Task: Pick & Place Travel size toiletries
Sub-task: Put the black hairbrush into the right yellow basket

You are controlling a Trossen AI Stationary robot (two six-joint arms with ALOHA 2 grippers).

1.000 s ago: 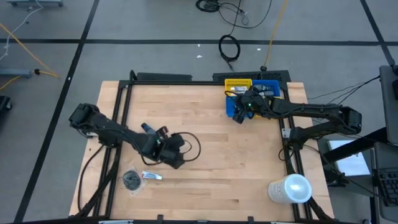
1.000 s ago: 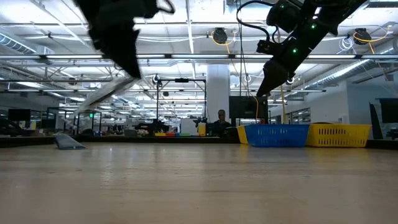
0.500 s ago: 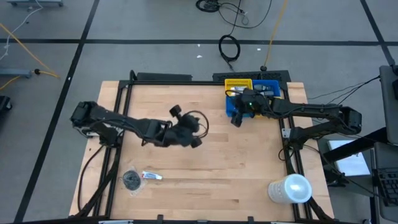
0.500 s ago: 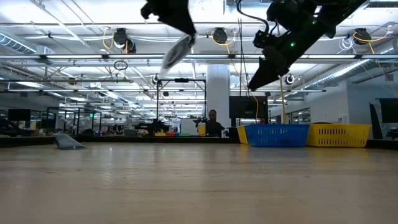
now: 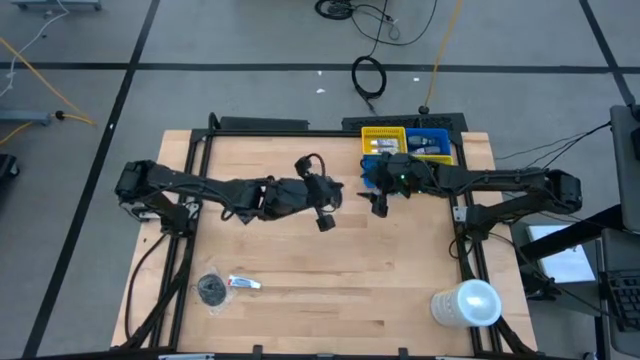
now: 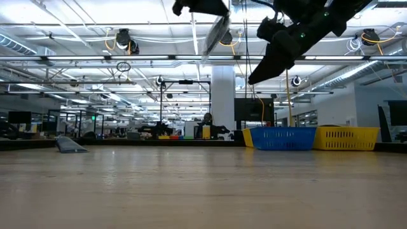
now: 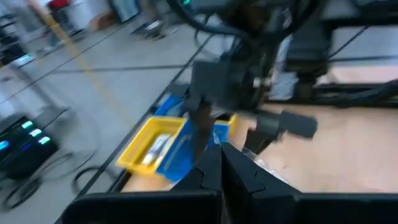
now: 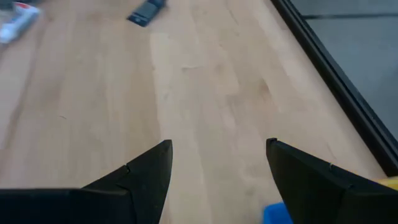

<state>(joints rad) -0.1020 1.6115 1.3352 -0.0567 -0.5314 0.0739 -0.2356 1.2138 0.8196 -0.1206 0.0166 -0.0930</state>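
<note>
My left gripper [image 5: 324,215] [image 6: 215,15] hangs high over the table's middle, shut on a pale flattened tube [image 6: 216,35]. In its wrist view its fingers [image 7: 219,163] point at the yellow bin [image 7: 152,145] and the blue bin [image 7: 186,148]. My right gripper [image 5: 379,207] [image 6: 255,75] [image 8: 217,168] is open and holds nothing, in the air just on the near side of the blue bin [image 5: 432,155]. A round dark tin [image 5: 211,289] and a white tube [image 5: 245,283] lie flat near the table's near left corner. My left gripper pinches the pale tube by its upper end [image 6: 219,20] between the two shut fingers, coming nearly level from the side. The tube hangs tilted below the fingers, lifted clear of the table. How far back it reaches between them does not show.
The yellow bin [image 5: 383,136] and blue bin [image 6: 283,137] stand side by side at the far right edge, with small items inside. A big white cylinder [image 5: 468,303] stands at the near right corner. Bare wood [image 5: 340,270] lies between the two arms.
My left gripper has risen from near the tin and the white tube and swung toward the table's right and far side, toward the bins, carrying the pale tube clear of the table. My right gripper has drawn back from over the blue bin toward the near edge.
</note>
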